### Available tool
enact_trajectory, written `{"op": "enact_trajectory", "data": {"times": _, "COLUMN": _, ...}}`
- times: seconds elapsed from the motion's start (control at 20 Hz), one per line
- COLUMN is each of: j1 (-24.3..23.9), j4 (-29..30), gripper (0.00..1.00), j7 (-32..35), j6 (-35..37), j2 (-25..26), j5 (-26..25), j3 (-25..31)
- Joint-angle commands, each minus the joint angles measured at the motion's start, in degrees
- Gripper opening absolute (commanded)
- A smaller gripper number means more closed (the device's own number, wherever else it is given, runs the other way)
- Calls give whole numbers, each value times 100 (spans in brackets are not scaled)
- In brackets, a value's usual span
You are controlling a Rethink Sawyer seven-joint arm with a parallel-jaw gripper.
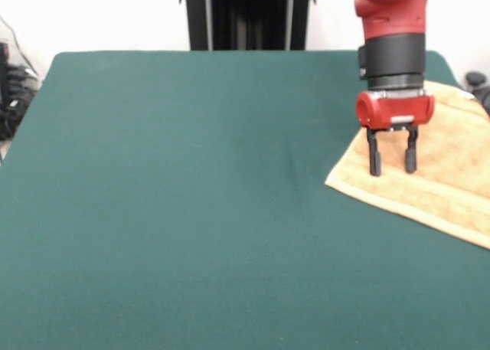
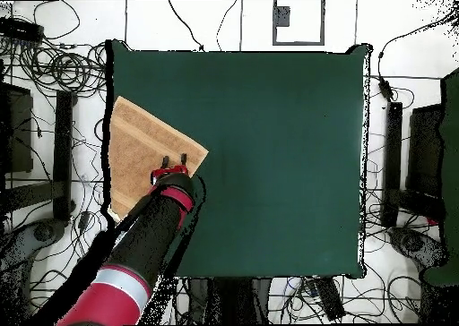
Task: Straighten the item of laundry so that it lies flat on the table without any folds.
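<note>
Towel (image 1: 429,174) lies mostly flat at frame right, one edge off-frame; gripper (image 1: 392,165), fingers spread and empty, hovers above.

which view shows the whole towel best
The overhead view: the towel lies at the table's edge, outline almost complete, one part under the open gripper. The front view cuts it off at the picture's edge.

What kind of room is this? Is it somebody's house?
Probably not a house; it looks like a robot lab. A red robot arm with a gripper hangs over a towel on a green table, and cables cover the floor around it.
</note>
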Motion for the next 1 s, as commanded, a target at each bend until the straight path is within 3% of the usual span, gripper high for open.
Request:
{"op": "enact_trajectory", "data": {"times": 0.05, "j1": -41, "j4": 716, "gripper": 100, "j7": 143, "j6": 159, "j2": 856, "j5": 297, "j3": 43}}
{"op": "enact_trajectory", "data": {"times": 0.6, "j1": 58, "j4": 697, "gripper": 100, "j7": 23, "j6": 275, "j2": 864, "j5": 348, "j3": -68}}
{"op": "enact_trajectory", "data": {"times": 1.0, "j1": 416, "j4": 658, "gripper": 100, "j7": -168, "j6": 385, "j2": 1037, "j5": 464, "j3": -616}}
